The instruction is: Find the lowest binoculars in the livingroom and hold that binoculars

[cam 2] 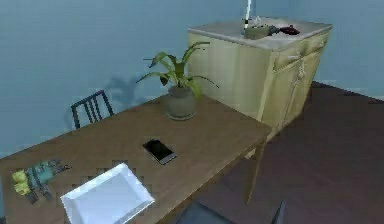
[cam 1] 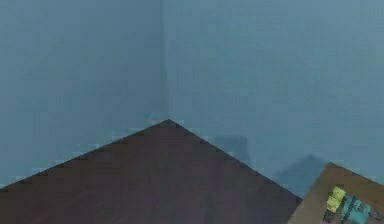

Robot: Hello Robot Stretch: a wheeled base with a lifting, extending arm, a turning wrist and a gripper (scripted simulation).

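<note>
Search stage; no step toward hold done. Worktop (cam 2: 215,135), frame's lower left: yellow-teal blobs (cam 2: 35,180), poss. binoculars, cannot tell. Pincer state: cannot tell. Left: locate, approach, grasp.

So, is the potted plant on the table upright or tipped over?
Upright: the plant stands on its pot's base on the table, leaves rising.

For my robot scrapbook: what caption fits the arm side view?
Potted plant, phone and white tray on a wooden table.

No readable text, label, number or sign: table (cam 2: 212,130), wooden cabinet (cam 2: 250,75), white tray (cam 2: 108,196) all unmarked.
</note>
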